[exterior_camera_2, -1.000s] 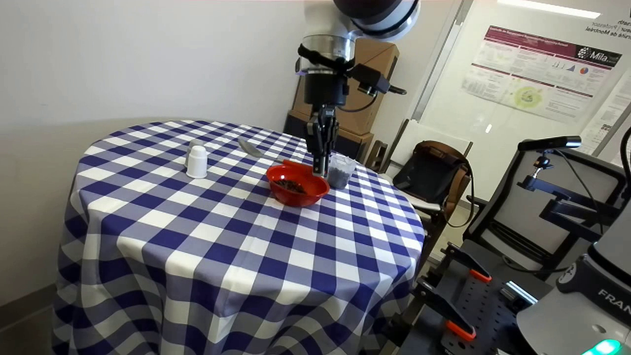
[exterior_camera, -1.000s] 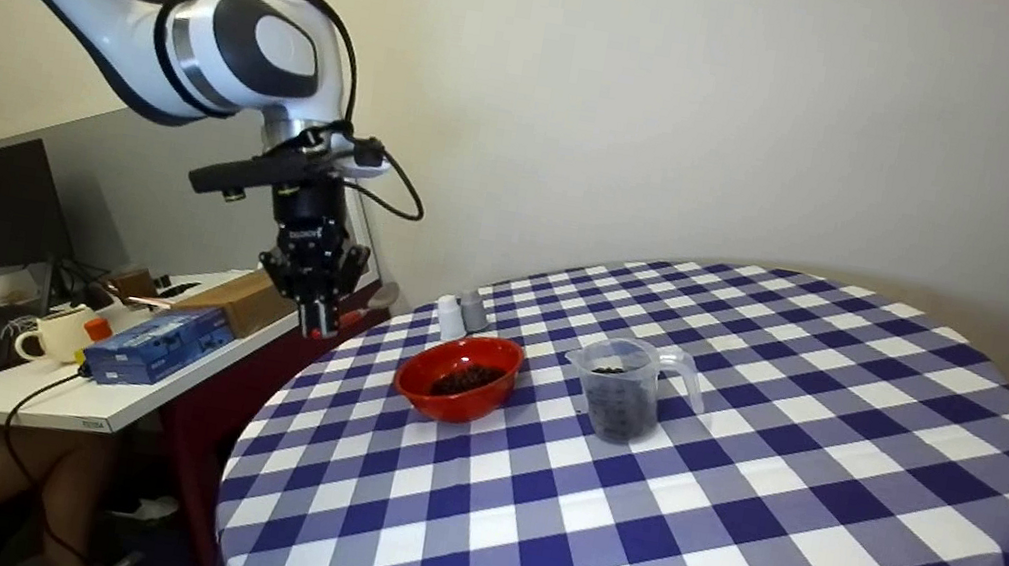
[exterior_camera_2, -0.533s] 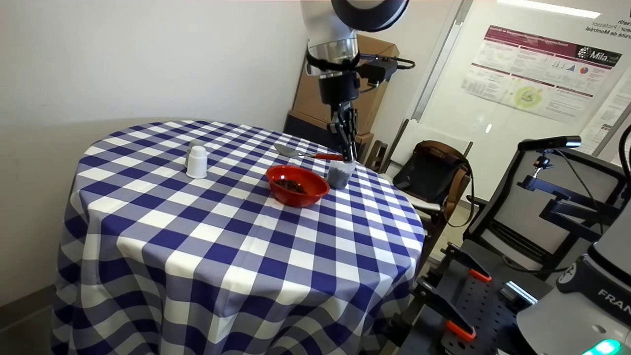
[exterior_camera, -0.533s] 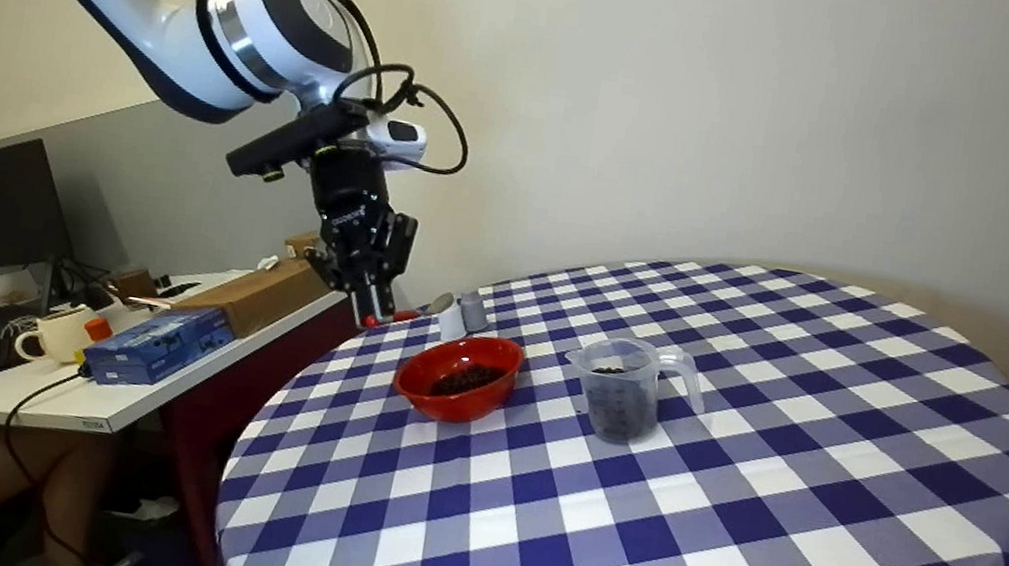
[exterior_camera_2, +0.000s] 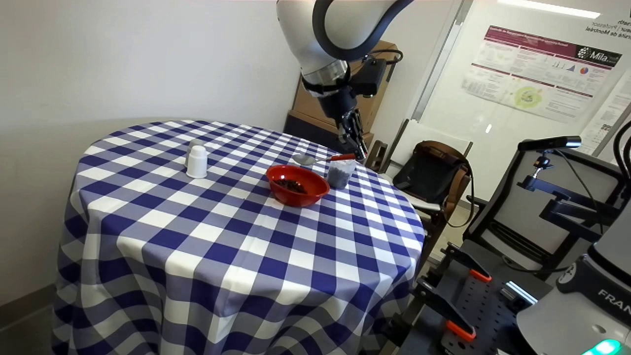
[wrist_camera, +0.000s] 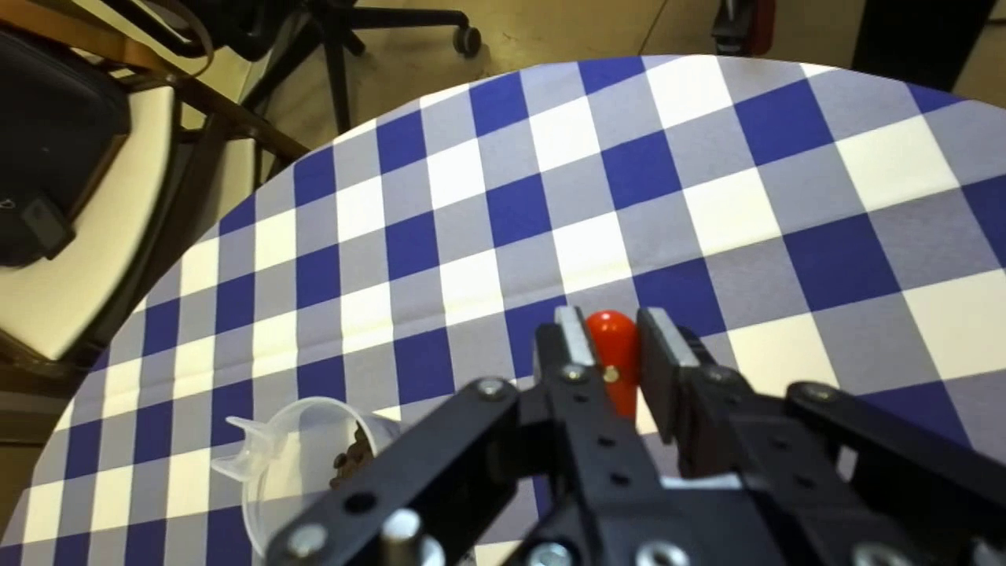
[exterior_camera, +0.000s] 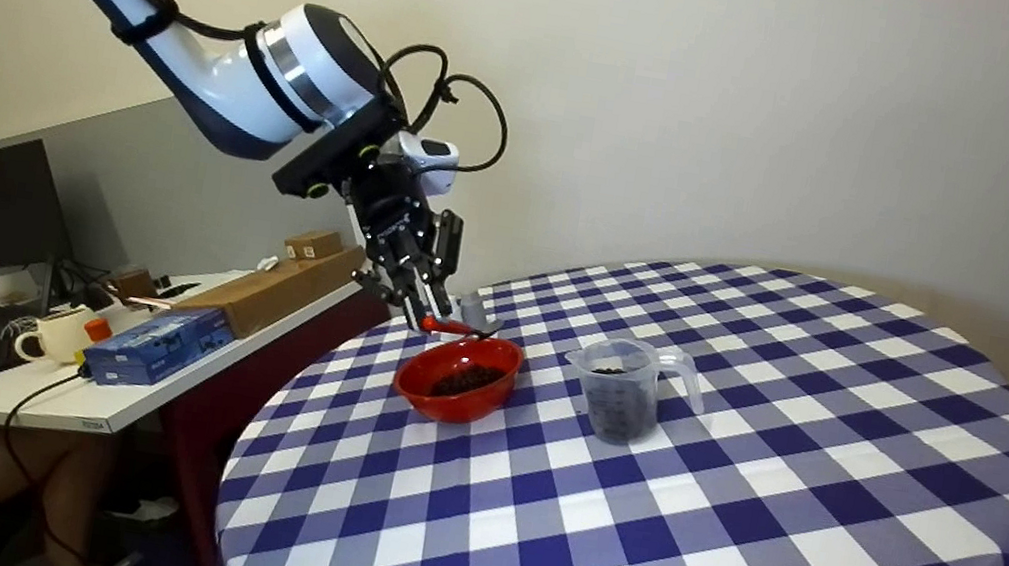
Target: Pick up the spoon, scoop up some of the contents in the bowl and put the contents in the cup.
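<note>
While the table bears the red bowl and nearby measuring jug, presumably for a short carry, the metal spoon hangs near the bowl, handle pinched between the fingers, likely leaving its head free.

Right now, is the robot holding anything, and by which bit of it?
Yes, the gripper is holding the spoon by its red handle, close to the rounded end.

In both exterior views, soft light covered the checked tabletop and shadow lay below its left edge; bright glare streaked the white panel beyond.
</note>
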`<move>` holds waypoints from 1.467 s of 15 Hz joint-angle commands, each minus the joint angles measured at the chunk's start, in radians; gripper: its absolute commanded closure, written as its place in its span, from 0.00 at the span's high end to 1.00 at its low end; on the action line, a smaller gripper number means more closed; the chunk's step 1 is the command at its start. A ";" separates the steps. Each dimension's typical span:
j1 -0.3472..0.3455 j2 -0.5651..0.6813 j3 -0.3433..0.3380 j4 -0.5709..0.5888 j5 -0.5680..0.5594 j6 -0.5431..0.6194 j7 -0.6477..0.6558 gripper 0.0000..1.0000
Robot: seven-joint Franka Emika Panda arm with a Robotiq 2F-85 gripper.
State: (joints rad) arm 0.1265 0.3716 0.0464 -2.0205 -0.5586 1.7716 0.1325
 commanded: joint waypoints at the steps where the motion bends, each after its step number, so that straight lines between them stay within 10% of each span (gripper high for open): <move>1: 0.038 0.076 -0.008 0.066 -0.077 -0.076 0.009 0.07; 22: 0.100 0.202 0.037 0.055 -0.182 -0.072 0.015 0.07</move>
State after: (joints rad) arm 0.2254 0.5586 0.0749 -1.9684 -0.7327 1.7009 0.1437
